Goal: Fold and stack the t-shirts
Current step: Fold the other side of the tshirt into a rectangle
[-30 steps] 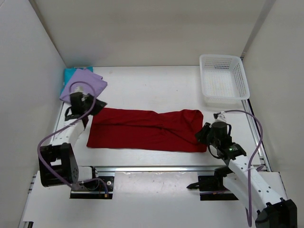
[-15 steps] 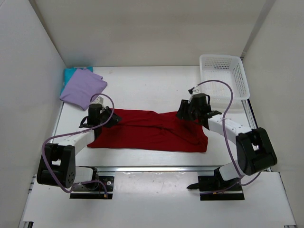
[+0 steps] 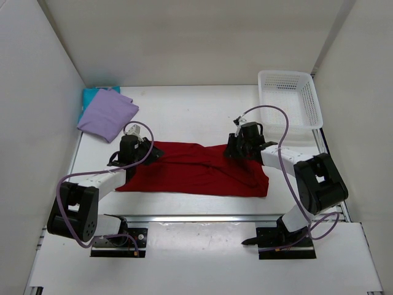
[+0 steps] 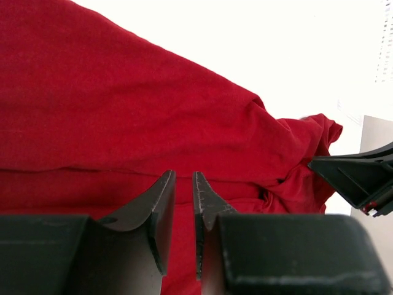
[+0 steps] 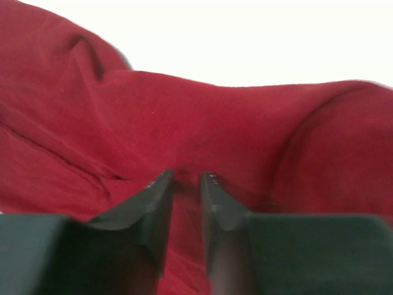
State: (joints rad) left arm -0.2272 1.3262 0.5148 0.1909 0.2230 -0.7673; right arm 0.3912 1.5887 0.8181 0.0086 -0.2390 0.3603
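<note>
Three t-shirts on the tabletop (image 3: pixel 184 114). Across the middle, nearer the near edge than the far one, the red t-shirt (image 3: pixel 196 175), spread as a long band running left to right, creased along its length and bunched at the right end. In the far left corner the lavender t-shirt (image 3: pixel 107 115), folded and lying on the teal t-shirt (image 3: pixel 91 96), the latter showing only as a strip along the far left side. In the far right corner a white lattice basket (image 3: pixel 288 106), well apart from the red cloth. Low at the far left corner of the red cloth, the left gripper (image 3: pixel 149 153), pointing right. Seen from the left wrist, its fingers (image 4: pixel 161 209) nearly together, only a slim gap at the tips, red cloth behind the gap and a fold line just beyond. Pinched or merely poised above: cannot tell. On the far edge of the same shirt, right of its middle, the right gripper (image 3: pixel 233 149), pointing left toward the other, with a stretch of red between the two. Seen from the right wrist, somewhat blurred, its fingers (image 5: pixel 153 203) close together with a narrow gap, tips down at the cloth beside a raised ridge. Gripping or not: cannot tell.
</note>
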